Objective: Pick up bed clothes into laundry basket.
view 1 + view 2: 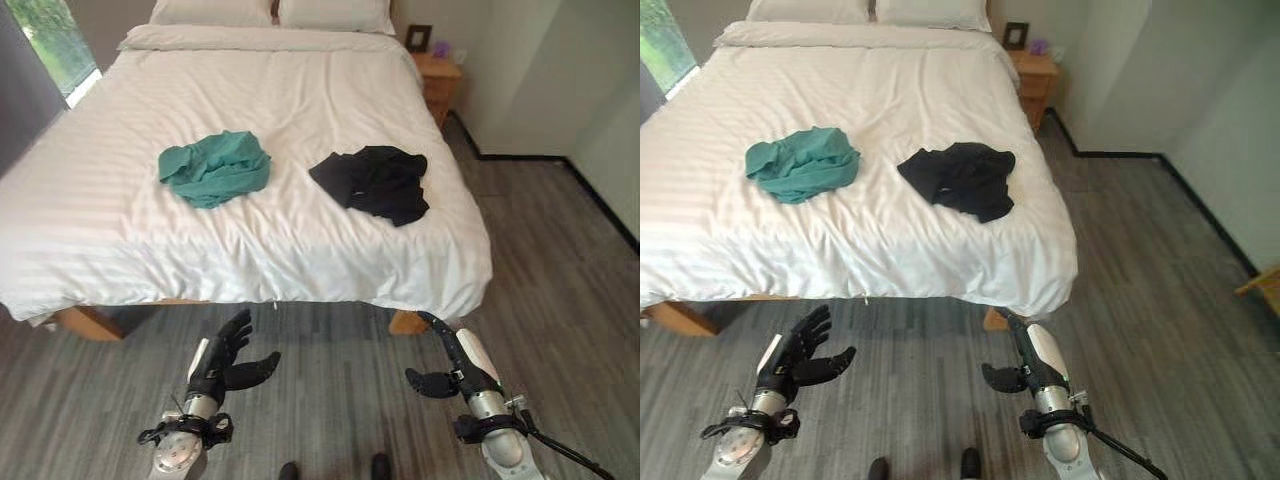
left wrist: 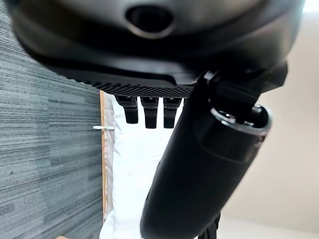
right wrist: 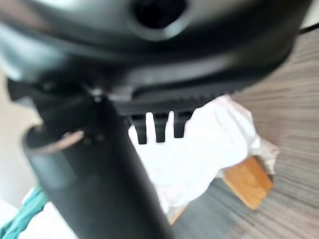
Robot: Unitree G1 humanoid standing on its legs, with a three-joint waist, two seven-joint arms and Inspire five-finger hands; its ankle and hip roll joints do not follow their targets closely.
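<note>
Progress stands at nothing yet, by my reading: both garments lie untouched on the bed (image 1: pixel 120 230). The teal garment (image 1: pixel 216 167) is crumpled left of the bed's middle, the black garment (image 1: pixel 374 181) bunched toward its right edge; the two are apart, and both sit nearer the foot edge than the pillows (image 1: pixel 270 11) at the head. Left hand (image 1: pixel 228 361) and right hand (image 1: pixel 452 366) hang over the wooden floor (image 1: pixel 560 250) short of the foot edge, fingers straight and spread wide, holding nothing. I can make out no laundry basket, so there are no contents to tell of. Left to do: reach over the foot edge, take each garment, and find the basket. A nightstand (image 1: pixel 438 84) stands by the bed's head-right corner.
</note>
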